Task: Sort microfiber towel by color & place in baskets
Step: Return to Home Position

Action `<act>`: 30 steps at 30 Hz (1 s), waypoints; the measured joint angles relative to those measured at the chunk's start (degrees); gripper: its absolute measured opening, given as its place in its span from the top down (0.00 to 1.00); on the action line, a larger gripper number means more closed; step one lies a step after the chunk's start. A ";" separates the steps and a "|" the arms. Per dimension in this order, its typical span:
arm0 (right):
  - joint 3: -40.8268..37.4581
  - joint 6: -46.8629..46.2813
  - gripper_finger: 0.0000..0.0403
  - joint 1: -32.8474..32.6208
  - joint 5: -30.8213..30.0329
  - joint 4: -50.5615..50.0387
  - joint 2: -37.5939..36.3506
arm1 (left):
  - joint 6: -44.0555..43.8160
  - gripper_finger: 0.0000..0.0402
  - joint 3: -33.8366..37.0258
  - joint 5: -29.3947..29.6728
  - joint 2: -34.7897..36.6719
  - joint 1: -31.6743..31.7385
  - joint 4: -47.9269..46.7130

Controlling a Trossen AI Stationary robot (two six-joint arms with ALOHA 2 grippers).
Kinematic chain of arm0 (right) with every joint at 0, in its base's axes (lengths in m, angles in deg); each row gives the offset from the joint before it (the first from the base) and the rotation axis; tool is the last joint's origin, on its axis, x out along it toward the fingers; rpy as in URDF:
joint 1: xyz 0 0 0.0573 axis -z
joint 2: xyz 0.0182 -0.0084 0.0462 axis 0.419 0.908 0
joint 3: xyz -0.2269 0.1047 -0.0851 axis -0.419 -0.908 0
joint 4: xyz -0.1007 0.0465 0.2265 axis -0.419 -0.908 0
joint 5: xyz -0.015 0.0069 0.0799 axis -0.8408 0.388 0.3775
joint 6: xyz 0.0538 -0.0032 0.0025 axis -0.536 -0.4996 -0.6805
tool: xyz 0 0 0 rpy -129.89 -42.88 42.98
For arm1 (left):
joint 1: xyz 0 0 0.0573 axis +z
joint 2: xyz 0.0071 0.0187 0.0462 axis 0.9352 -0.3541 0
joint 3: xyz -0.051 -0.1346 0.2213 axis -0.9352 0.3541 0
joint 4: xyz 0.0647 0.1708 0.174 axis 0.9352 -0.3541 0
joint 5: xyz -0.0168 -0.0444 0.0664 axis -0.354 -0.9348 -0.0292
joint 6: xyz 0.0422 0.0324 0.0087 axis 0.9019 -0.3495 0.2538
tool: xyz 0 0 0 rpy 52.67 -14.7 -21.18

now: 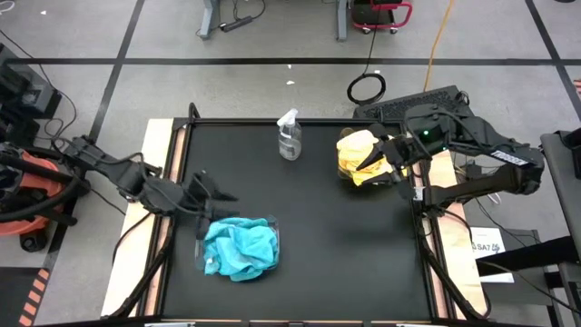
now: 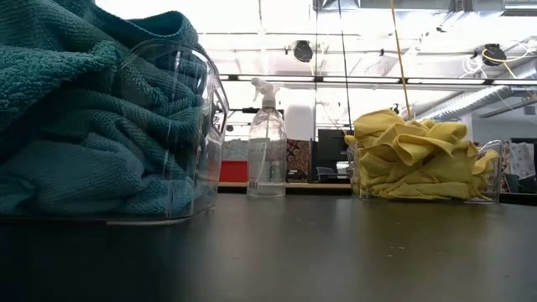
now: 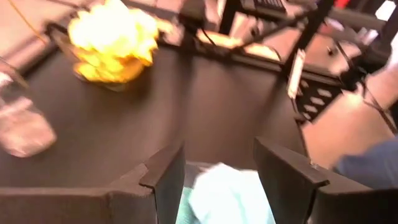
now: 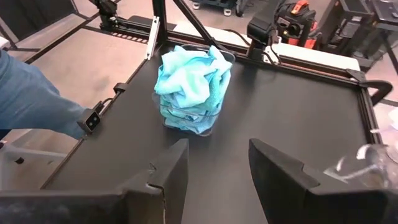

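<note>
Standing upright near the far edge of the black table (image 1: 336, 263), one clear spray bottle (image 1: 289, 136) is sitting beside the yellow-filled bin (image 2: 493, 172), near it but not touching, and well apart from the teal-filled bin (image 2: 210, 117). In the low view the bottle is showing between the two bins. Past the table's edge a person's blue-clad limb (image 4: 31, 102) is showing, and a coil of black cable (image 1: 366, 88) is lying on the floor behind the table.

The cloths are lying sorted by colour. The yellow towels (image 1: 357, 154) are bulging in a crumpled heap above their bin's rim, toward the far right of the table. The teal towels (image 1: 241, 247) are filling the other bin toward the front left, bunched and folded over one another and also rising above the rim. Their looped weave is showing through the clear wall in the low view.

The left gripper (image 1: 222, 202) is hovering just beyond the teal bin on its far left side, fingers spread apart and holding nothing, with teal cloth showing below the gap in its wrist view. The right gripper (image 1: 377, 162) is hanging at the right side of the yellow heap, its fingers likewise parted and empty.

Counting up, two bins, one bottle and two grippers are showing. The cloths in each heap are too bunched to count.
</note>
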 joint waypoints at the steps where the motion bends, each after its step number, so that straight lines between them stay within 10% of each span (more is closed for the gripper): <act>1: 0.00 0.02 0.60 0.43 0.00 -0.44 -0.49 | 0.90 0.51 0.00 1.30 0.97 0.00 -0.01; 19: -0.02 -1.42 0.60 5.53 0.10 -3.03 -8.86 | 8.75 0.51 0.37 15.95 10.79 0.00 -7.96; 30: -14.02 -6.06 0.60 8.26 0.17 4.27 -19.01 | 6.19 0.51 15.24 19.64 20.75 0.00 2.38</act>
